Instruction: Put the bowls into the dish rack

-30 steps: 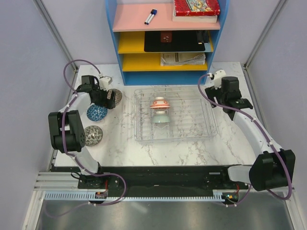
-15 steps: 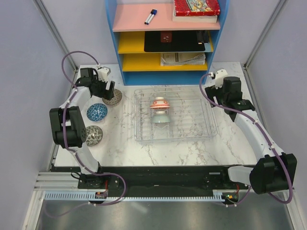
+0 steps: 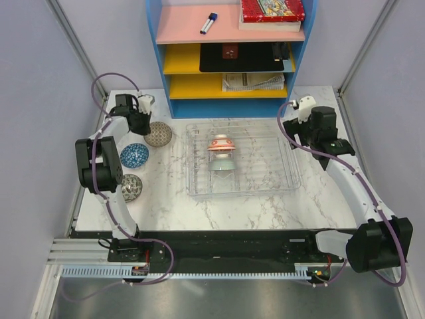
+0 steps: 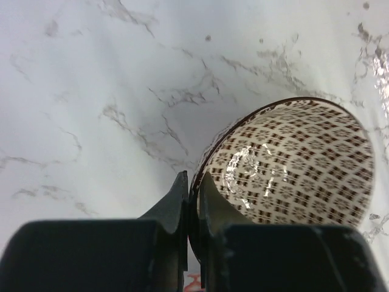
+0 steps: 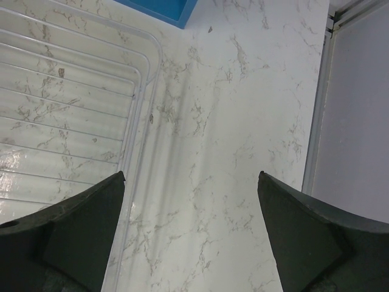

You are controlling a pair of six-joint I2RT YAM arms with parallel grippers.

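Observation:
My left gripper (image 4: 191, 182) is shut on the rim of a beige bowl with a brown pattern (image 4: 289, 164), one finger inside and one outside; from above this bowl (image 3: 158, 134) lies at the table's back left with the left gripper (image 3: 141, 124) at its left edge. A blue bowl (image 3: 133, 155) and a grey speckled bowl (image 3: 130, 187) sit in front of it. The clear dish rack (image 3: 279, 166) holds an orange-red and white bowl (image 3: 221, 143) and a grey-green bowl (image 3: 223, 164). My right gripper (image 5: 191, 182) is open over bare marble just right of the dish rack's edge (image 5: 137, 121).
A blue shelf unit (image 3: 229, 53) with pink and yellow shelves stands behind the rack. Grey walls close in both sides, and a metal rail (image 5: 325, 91) borders the table on the right.
The left gripper moved back along the beige bowl and closed on its rim; the bowl shifted slightly right. The right arm barely moved.

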